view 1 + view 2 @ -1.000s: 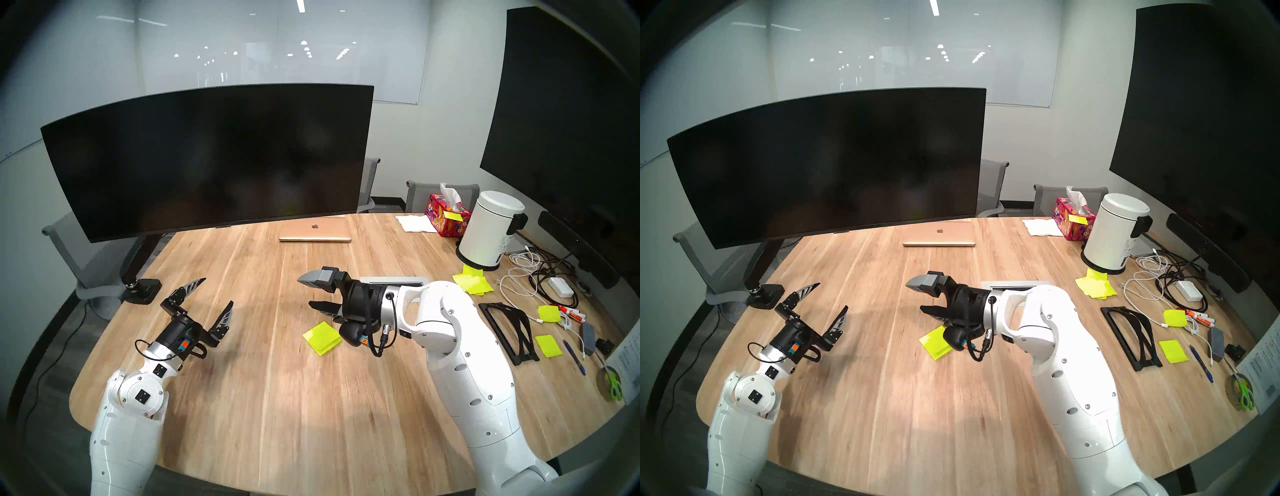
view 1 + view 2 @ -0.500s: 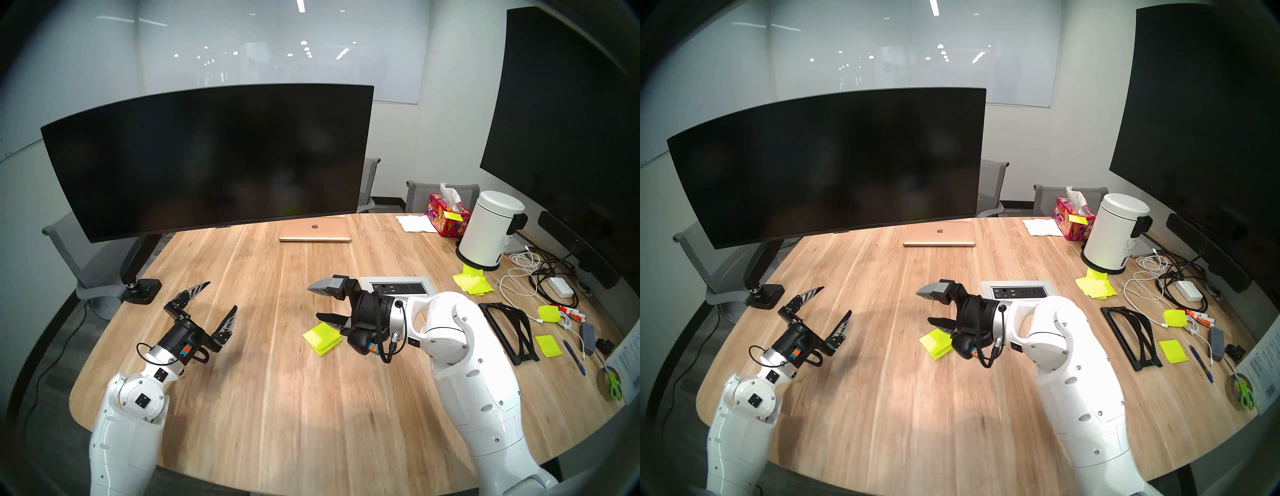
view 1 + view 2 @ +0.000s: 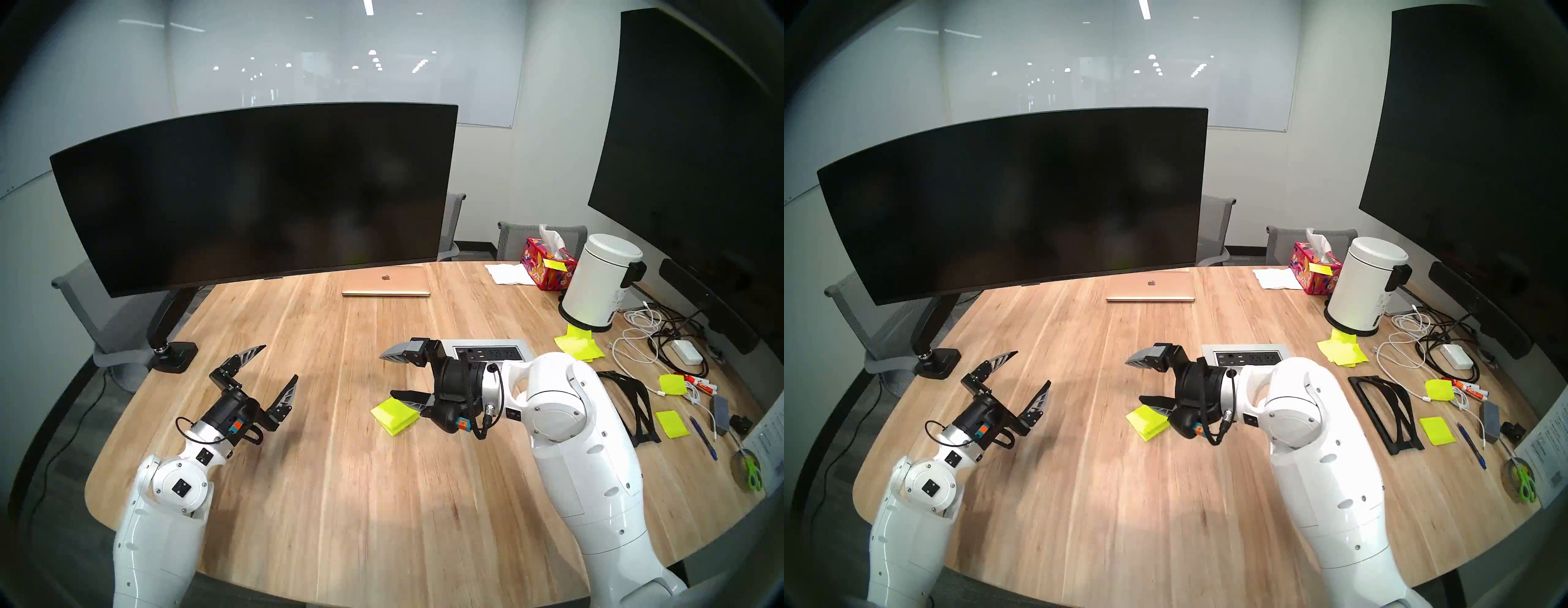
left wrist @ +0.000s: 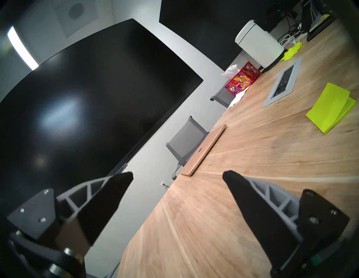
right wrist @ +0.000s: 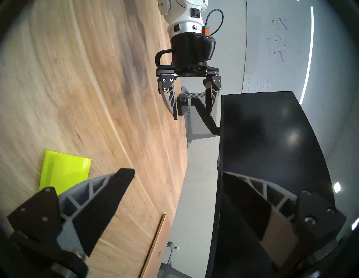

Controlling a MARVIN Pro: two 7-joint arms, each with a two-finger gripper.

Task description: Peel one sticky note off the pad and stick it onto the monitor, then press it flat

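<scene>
The pad [image 3: 394, 414] is a neon yellow-green stack lying flat on the wooden table; it also shows in the other views [image 3: 1146, 420] [image 4: 330, 108] [image 5: 64, 170]. My right gripper [image 3: 386, 375] [image 3: 1133, 381] [image 5: 177, 171] is open and empty, turned on its side, its lower finger well above the table, in line with the pad's right corner in the head view. My left gripper [image 3: 280, 361] [image 3: 1033, 366] [image 4: 177, 173] is open and empty, above the table well left of the pad. The curved black monitor [image 3: 254, 191] [image 3: 1013, 199] stands behind. No single peeled sticky note is in either gripper.
A gold laptop [image 3: 386, 282] lies under the monitor's right end. A power outlet panel [image 3: 488, 352] sits behind my right wrist. At the right are a heap of yellow notes [image 3: 579, 346], a white bin [image 3: 602, 282], a tissue box [image 3: 547, 263], cables [image 3: 653, 339] and a black stand [image 3: 628, 403].
My right gripper has drawn back to the right and dropped lower, its lower finger now in line with the pad in the head view. My left gripper has shifted slightly right. Both stay open.
</scene>
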